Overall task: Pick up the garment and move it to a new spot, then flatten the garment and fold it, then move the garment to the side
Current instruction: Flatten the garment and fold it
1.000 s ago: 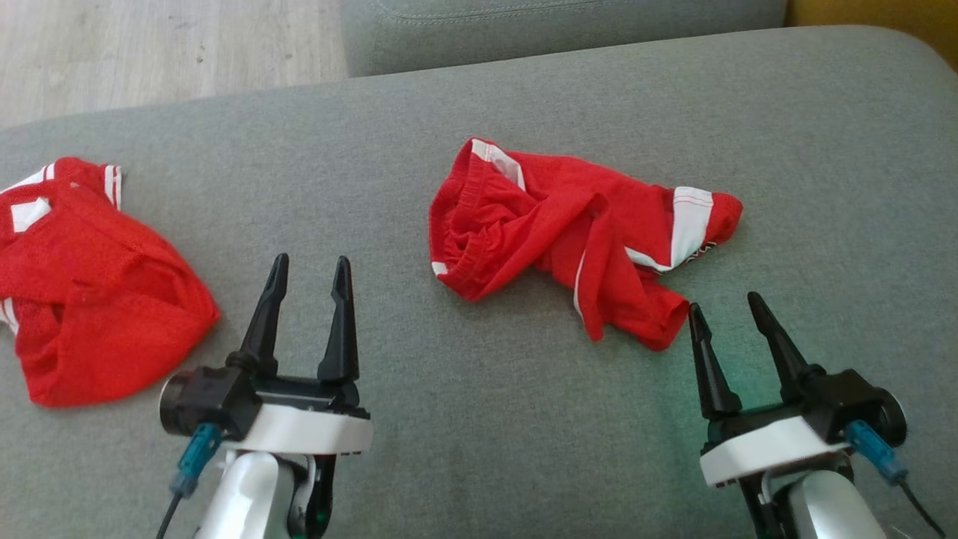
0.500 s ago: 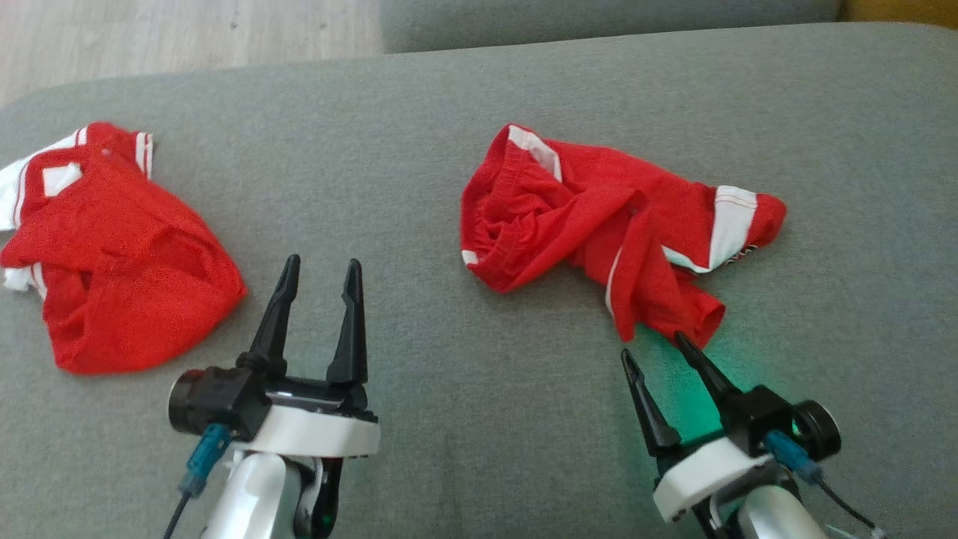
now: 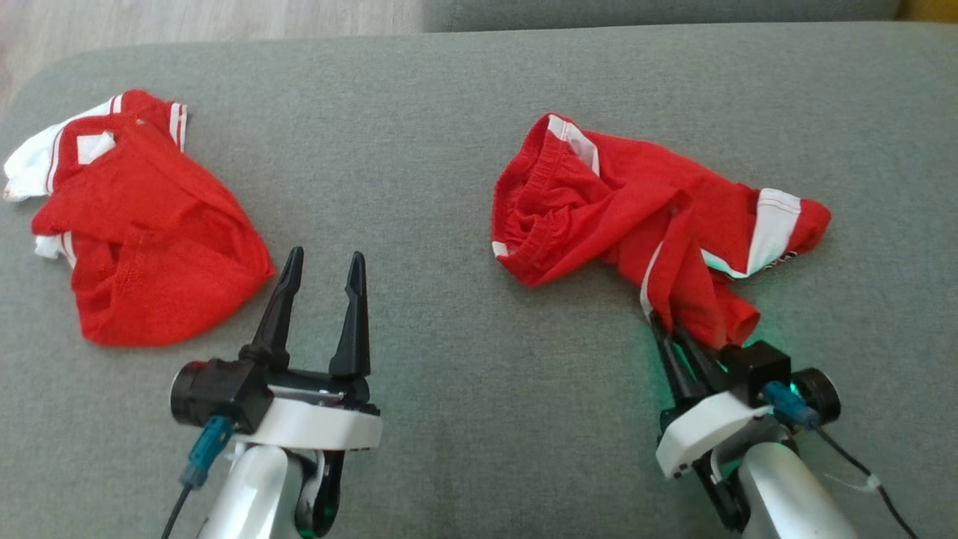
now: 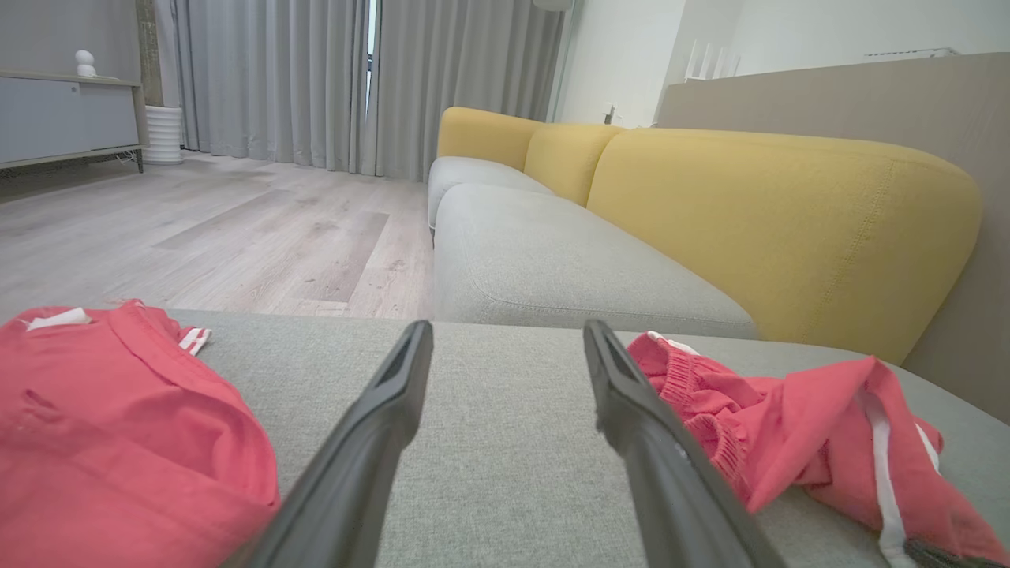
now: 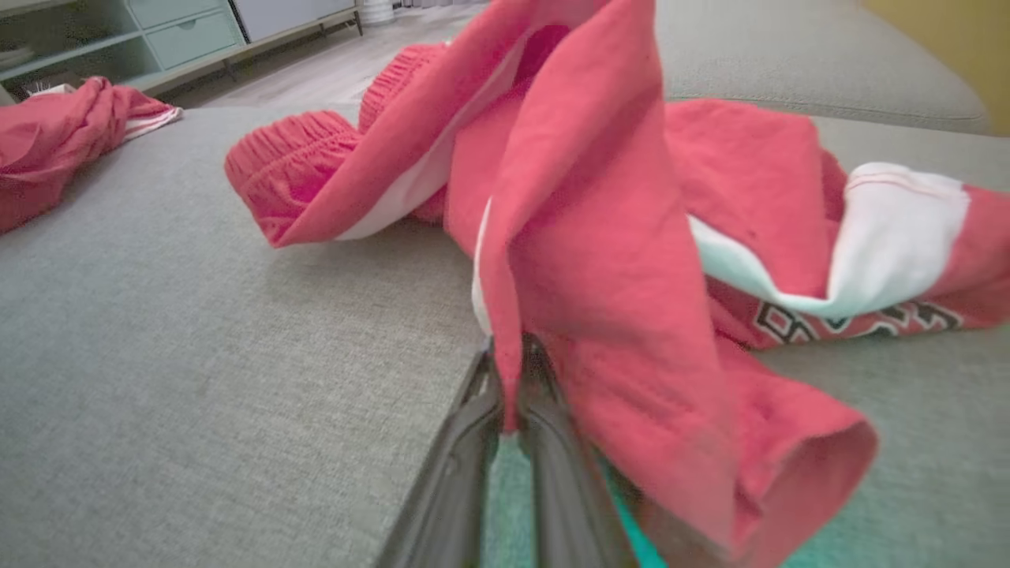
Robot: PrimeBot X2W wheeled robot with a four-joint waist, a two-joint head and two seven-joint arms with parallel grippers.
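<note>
Red garment (image 3: 636,217) crumpled | right gripper (image 5: 509,367) pinches 1 fold | left gripper (image 3: 323,262) wide, empty | I judge lift, flatten, fold pending

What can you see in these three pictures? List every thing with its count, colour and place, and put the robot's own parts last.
shorts: one, red with white stripes, crumpled on the right of the near seat
other garment: one, red with white trim, crumpled on the left of the near seat
seats: two, grey, one under both garments, one beyond it
backrests: three, yellow, along the sofa's back
floor: one, pale wood, beyond the seats
curtains: one run, grey, far side of the room
cabinet: one, grey, far left in the left wrist view
left claw: one, black, open, over the seat between the garments
right claw: one, black, shut on a fold of the shorts
</note>
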